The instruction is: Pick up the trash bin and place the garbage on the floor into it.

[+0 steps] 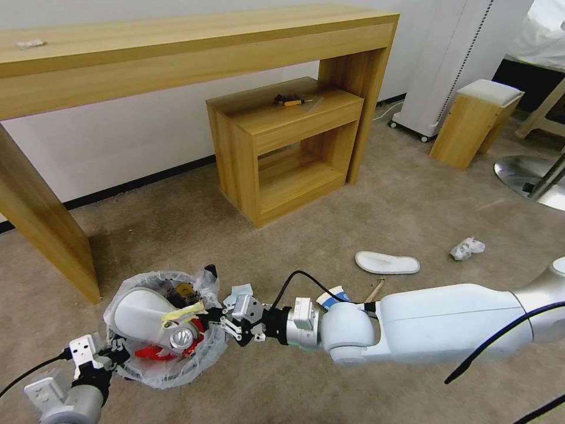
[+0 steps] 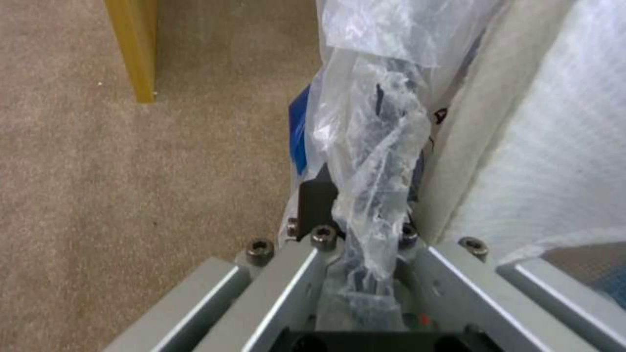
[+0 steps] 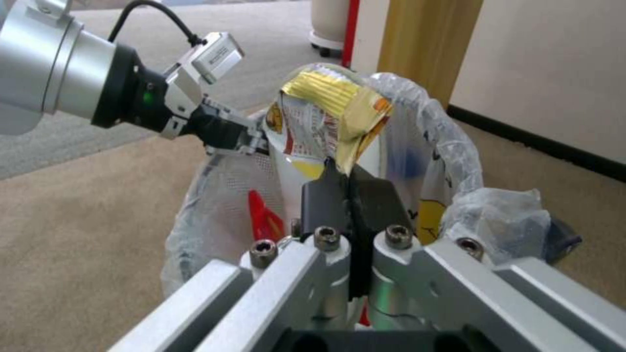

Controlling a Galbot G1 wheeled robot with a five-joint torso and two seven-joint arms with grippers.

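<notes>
At the lower left of the head view we see the trash bin (image 1: 168, 330), its crinkly bag liner puffed around the rim, tipped toward the camera above the beige floor (image 1: 412, 200). Our left claw (image 1: 109, 348) sits at the bin's lower-left edge, pressed together on the rim and the bunched plastic; in the left wrist view the liner (image 2: 371, 161) runs straight down between its fingers. Inside the bin lie a white slipper (image 1: 141, 312), a crushed can (image 1: 182, 338) and red wrappers (image 1: 156, 353).

Our right claw (image 1: 215, 317) reaches in from the right, at the bin's right rim, pinching a crumpled yellow wrapper (image 1: 183, 312). In the right wrist view the dark fingers (image 3: 326, 200) are closed on the bottom edge of that wrapper (image 3: 326, 117), which stands up over the bin's opening, with the left claw (image 3: 244, 137) holding the far rim.

Still on the carpet, right of centre in the head view, we see a second white slipper (image 1: 387, 262), a white wad (image 1: 467, 248) further right, a wooden stick (image 1: 375, 290) and a blue-white paper cup (image 1: 332, 296) just beside the right arm's wrist. A long wooden worktop (image 1: 176, 53) crosses the upper frame, with a low shelf unit (image 1: 285, 147) tucked beneath its right end.
</notes>
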